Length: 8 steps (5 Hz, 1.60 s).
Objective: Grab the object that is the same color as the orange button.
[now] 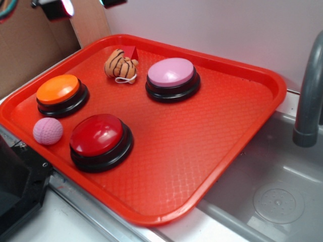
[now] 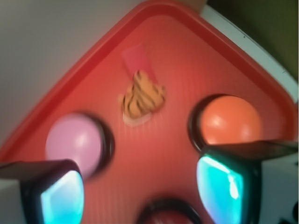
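The soft striped tiger (image 1: 120,64) lies at the far part of the textured red tray (image 1: 202,151), between the glossy domed orange button (image 1: 59,91) and the pink button (image 1: 171,74). The gripper (image 2: 140,186) hangs above, jaws wide and empty.

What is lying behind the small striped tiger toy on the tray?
Behind the tiger a red wedge block lies on the red tray, toward the far rim. Only its upper part shows in the exterior view; the tiger covers the rest, so whether they touch cannot be told.
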Each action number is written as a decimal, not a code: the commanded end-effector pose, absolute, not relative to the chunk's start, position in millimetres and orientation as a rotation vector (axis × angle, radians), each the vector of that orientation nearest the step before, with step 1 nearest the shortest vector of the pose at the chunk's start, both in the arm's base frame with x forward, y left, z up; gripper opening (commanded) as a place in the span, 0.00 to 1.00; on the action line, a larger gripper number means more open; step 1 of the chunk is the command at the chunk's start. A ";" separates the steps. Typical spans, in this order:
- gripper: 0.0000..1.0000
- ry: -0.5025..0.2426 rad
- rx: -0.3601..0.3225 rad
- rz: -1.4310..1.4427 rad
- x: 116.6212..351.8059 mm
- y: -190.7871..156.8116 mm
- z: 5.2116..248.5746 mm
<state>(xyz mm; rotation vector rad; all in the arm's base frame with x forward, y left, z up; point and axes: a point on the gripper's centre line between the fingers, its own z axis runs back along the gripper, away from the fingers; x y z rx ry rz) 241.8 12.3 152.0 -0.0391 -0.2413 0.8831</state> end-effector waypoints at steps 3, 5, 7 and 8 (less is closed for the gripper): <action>1.00 -0.350 0.099 1.276 279.5 69.2 70.0; 1.00 -0.302 0.121 1.265 285.0 75.5 46.6; 0.00 -0.305 0.041 1.140 284.3 68.8 79.7; 0.00 -0.297 0.000 0.976 278.1 59.7 116.9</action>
